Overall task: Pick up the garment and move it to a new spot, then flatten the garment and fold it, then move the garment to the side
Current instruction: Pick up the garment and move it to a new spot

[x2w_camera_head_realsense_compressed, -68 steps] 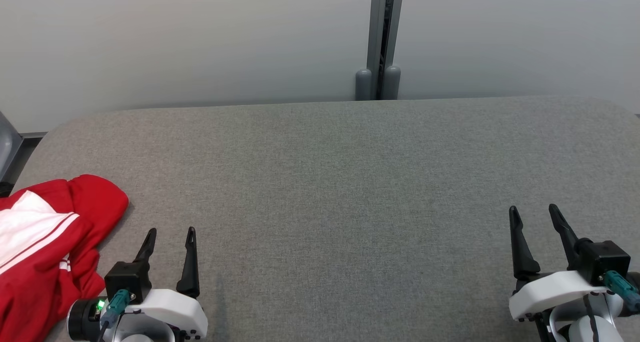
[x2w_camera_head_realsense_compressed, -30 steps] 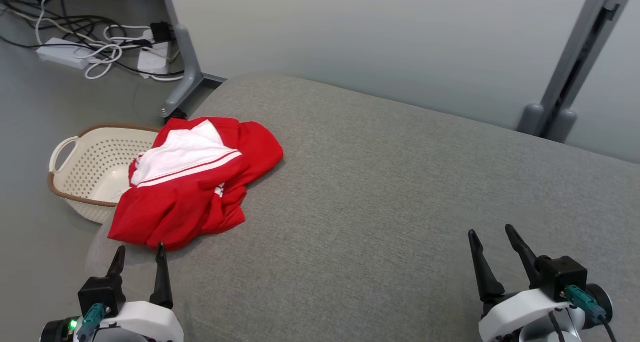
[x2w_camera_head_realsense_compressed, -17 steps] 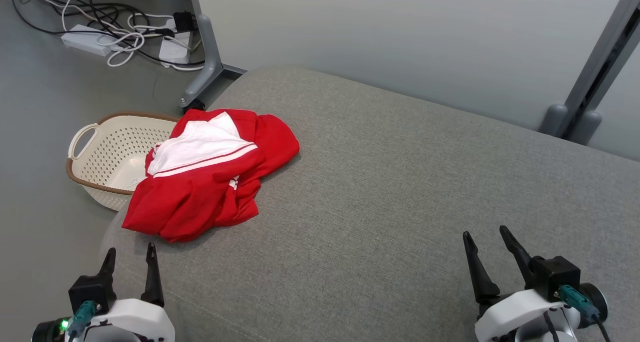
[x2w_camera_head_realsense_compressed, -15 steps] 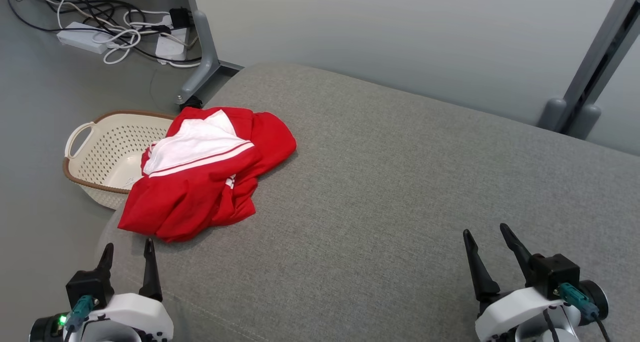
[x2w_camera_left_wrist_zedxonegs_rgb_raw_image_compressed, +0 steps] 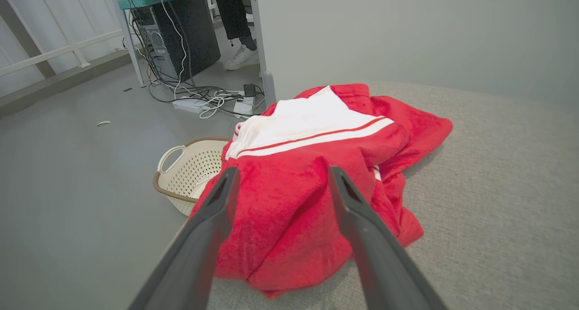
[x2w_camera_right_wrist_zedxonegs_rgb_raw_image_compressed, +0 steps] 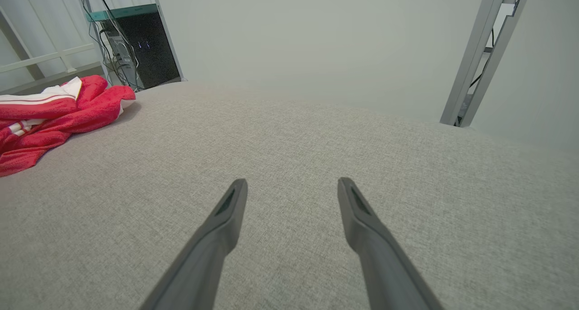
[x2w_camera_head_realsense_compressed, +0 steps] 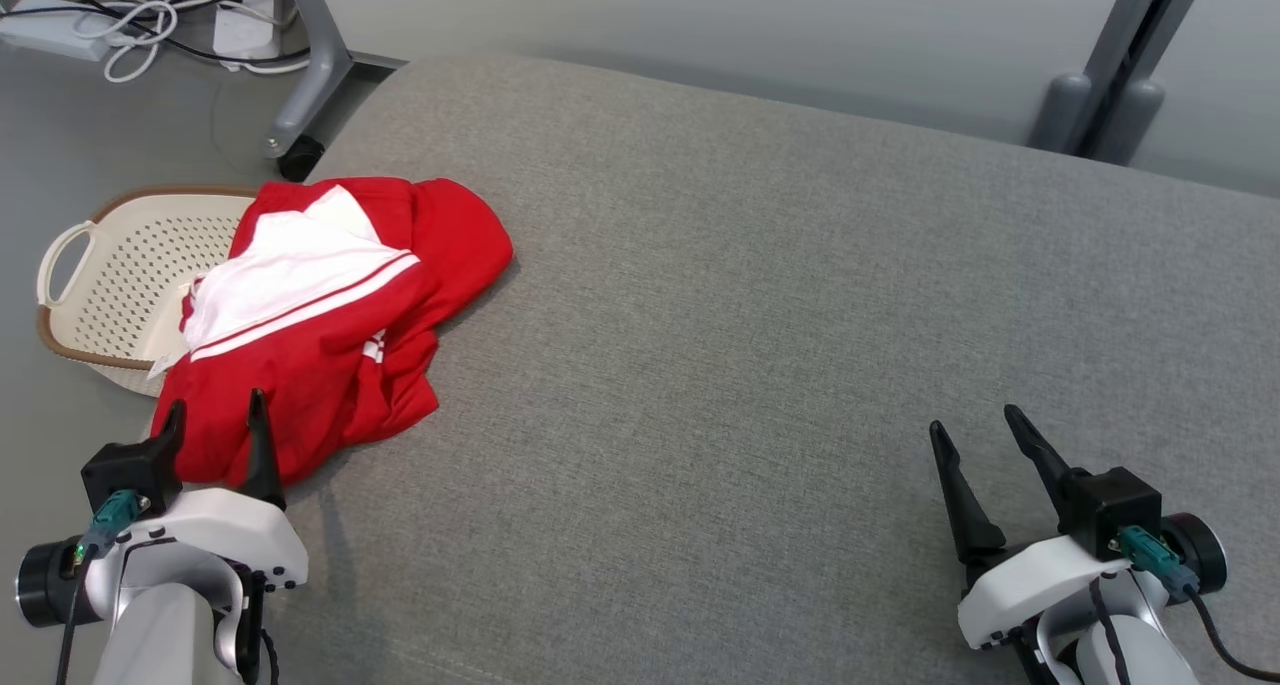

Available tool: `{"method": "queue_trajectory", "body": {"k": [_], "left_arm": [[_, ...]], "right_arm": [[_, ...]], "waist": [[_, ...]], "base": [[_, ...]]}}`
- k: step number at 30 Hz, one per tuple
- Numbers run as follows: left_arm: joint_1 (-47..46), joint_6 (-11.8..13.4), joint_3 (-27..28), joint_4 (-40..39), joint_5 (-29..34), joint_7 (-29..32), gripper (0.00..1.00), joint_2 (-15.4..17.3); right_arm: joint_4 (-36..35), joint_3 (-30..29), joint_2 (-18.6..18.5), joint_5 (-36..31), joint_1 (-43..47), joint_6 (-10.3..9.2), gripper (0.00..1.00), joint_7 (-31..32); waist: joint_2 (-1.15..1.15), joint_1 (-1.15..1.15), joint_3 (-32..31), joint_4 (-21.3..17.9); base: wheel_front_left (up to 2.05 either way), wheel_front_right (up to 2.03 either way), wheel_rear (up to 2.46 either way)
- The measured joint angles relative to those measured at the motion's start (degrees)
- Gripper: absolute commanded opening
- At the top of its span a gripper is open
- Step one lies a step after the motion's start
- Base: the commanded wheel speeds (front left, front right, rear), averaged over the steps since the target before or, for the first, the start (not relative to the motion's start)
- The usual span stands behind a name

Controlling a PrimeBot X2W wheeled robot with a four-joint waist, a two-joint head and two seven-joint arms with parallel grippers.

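Head view shows the red and white garment (x2w_camera_head_realsense_compressed: pixel 330 325) crumpled on the left end of the grey table (x2w_camera_head_realsense_compressed: pixel 750 315), part of it draped past that table's left edge; beside that same edge, down on the floor, sits a cream perforated basket (x2w_camera_head_realsense_compressed: pixel 110 265); my left gripper (x2w_camera_head_realsense_compressed: pixel 218 401) is at the table's near left corner, jaws spread wide and empty, tips lined up over the garment's near edge; whether they touch the cloth I cannot tell; my right gripper (x2w_camera_head_realsense_compressed: pixel 975 419) hangs above the table's near right part, well apart from the garment, jaws likewise spread with nothing between them; cables (x2w_camera_head_realsense_compressed: pixel 130 25) lie on the floor beyond the table's far left corner.
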Motion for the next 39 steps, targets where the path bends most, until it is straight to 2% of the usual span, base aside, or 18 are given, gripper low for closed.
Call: {"method": "queue_trajectory", "body": {"k": [7, 14, 20, 21, 22, 23, 29, 39], "left_arm": [[-4.62, 1.1, -0.29, 6.7, 1.23, -0.01, 1.0, 2.09], [-9.28, 2.75, -0.3, 18.48, 1.49, 0.15, 1.0, 4.07], [-13.01, 2.67, -0.26, 25.38, 0.68, 0.23, 0.99, 5.09], [-13.35, 2.68, -0.26, 26.21, 0.51, 0.23, 0.59, 5.15], [-13.58, 2.67, -0.26, 27.1, 0.48, 0.23, 0.11, 5.24], [-13.71, 2.48, -0.24, 27.77, 0.33, 0.23, 0.0, 5.28], [-13.83, 2.18, -0.67, 26.86, -0.11, 0.15, 0.0, 5.61], [-12.67, 0.25, -3.12, 10.01, 1.53, 0.13, 0.0, 7.25]], "right_arm": [[0.67, 0.64, -0.8, 0.01, -1.6, 0.0, 1.0, 0.0], [1.18, 0.73, -1.07, 0.31, -2.81, 0.01, 1.0, 0.0], [1.37, 1.67, -1.1, 0.63, -4.06, 0.01, 1.0, 0.0], [1.37, 1.75, -1.13, 0.64, -4.17, 0.01, 1.0, 0.0], [1.44, 1.83, -1.14, 0.67, -4.17, 0.01, 1.0, 0.0], [1.6, 1.82, -1.14, 0.74, -4.17, 0.01, 1.0, 0.0], [2.0, 1.14, -1.01, 1.23, -3.94, 0.01, 1.0, 0.0], [2.33, 2.15, 0.69, 2.79, -2.09, 0.03, 1.0, 0.0]], "waist": [[0.0, 0.0, 3.43, -2.71], [0.0, 0.0, 5.57, -4.92], [0.0, 0.0, 7.01, -6.27], [0.0, 0.0, 7.17, -6.45], [0.0, 0.0, 7.26, -6.63], [0.0, 0.0, 7.28, -6.81], [0.0, 0.0, 5.88, -7.26], [0.0, 0.0, 1.12, -7.83]], "base": [[0.0, 0.0, 0.0], [0.0, 0.0, 0.0], [0.0, 0.0, 0.0], [0.0, 0.0, 0.0], [0.0, 0.0, 0.0], [0.0, 0.0, 0.0], [0.0, 0.0, 0.0], [0.0, 0.0, 0.0]]}}
